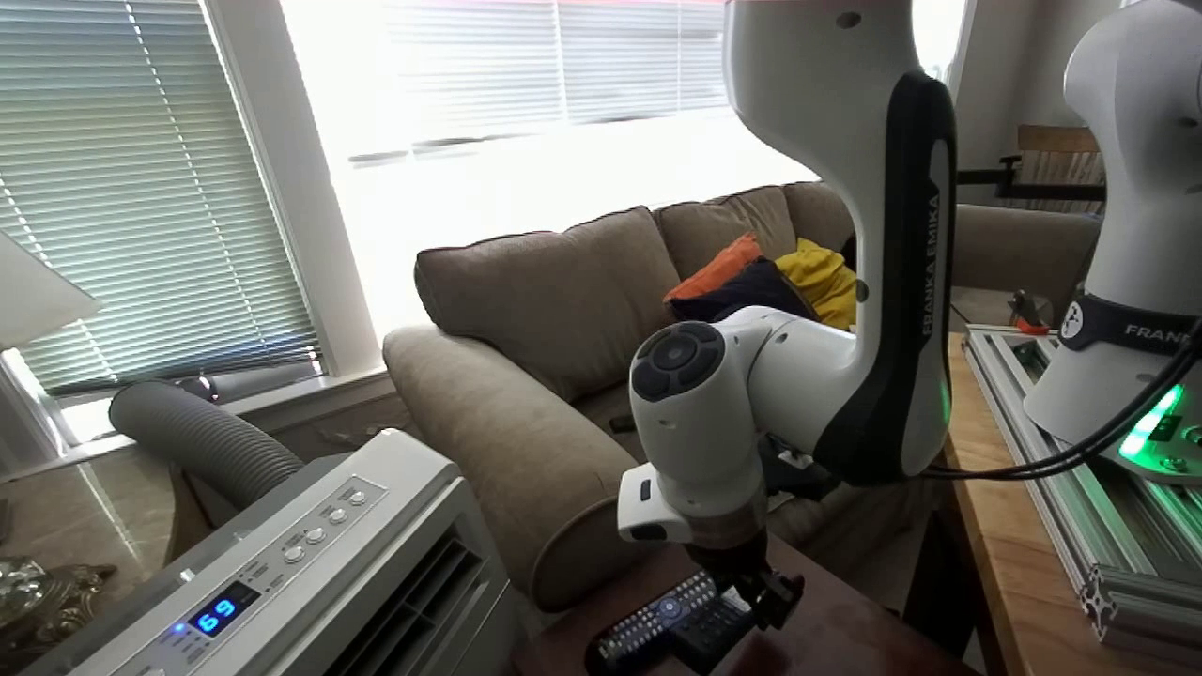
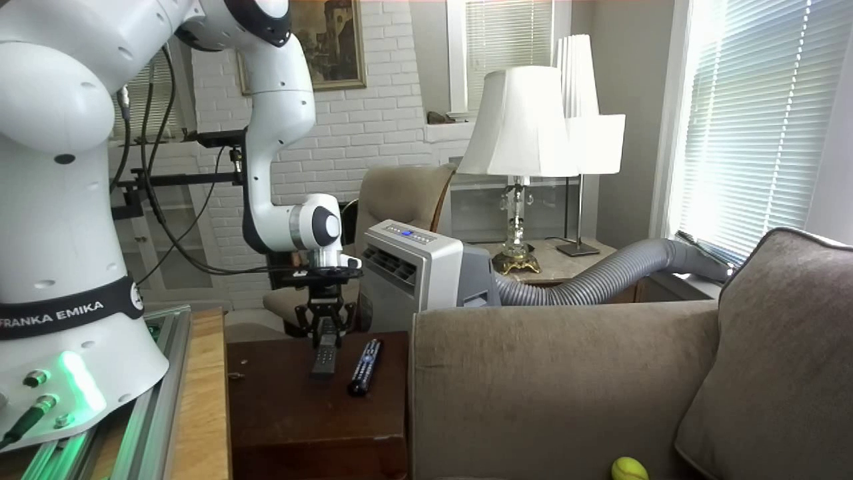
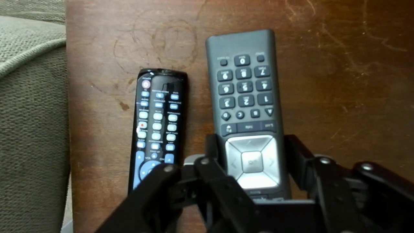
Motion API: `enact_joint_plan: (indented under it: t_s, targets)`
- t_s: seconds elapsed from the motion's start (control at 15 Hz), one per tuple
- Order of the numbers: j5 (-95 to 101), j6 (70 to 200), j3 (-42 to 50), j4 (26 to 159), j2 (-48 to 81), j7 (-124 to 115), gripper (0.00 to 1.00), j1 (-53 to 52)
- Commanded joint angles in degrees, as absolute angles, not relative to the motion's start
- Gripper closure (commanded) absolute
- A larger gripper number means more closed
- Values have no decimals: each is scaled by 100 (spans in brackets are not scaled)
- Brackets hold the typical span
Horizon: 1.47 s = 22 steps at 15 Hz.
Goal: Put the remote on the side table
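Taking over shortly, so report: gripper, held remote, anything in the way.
Gripper holding dark grey remote. Held over side table, contact unclear. Possible obstacle: black remote with pale buttons close beside, gap showing.

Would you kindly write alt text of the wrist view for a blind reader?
A black two-fingered gripper is closed on a slim dark grey remote with a square silver pad; a brown wooden side table is beneath. On the table, left in the picture, lies a glossy, pale-buttoned black remote.
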<state>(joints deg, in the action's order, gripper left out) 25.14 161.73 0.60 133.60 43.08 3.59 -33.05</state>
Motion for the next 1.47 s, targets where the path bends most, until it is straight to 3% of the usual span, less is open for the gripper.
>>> enact_joint_plan:
  t_s: [0.0, 0.6, 1.4]
  targets:
    - [2667, 16071, 515, 13241, 4391, -500, 70, -4114]
    - [2470, 16093, 1023, 12801, 4975, -1426, 70, -5182]
    - [2319, 16433, 1454, 11931, 5958, -1782, 70, -5752]
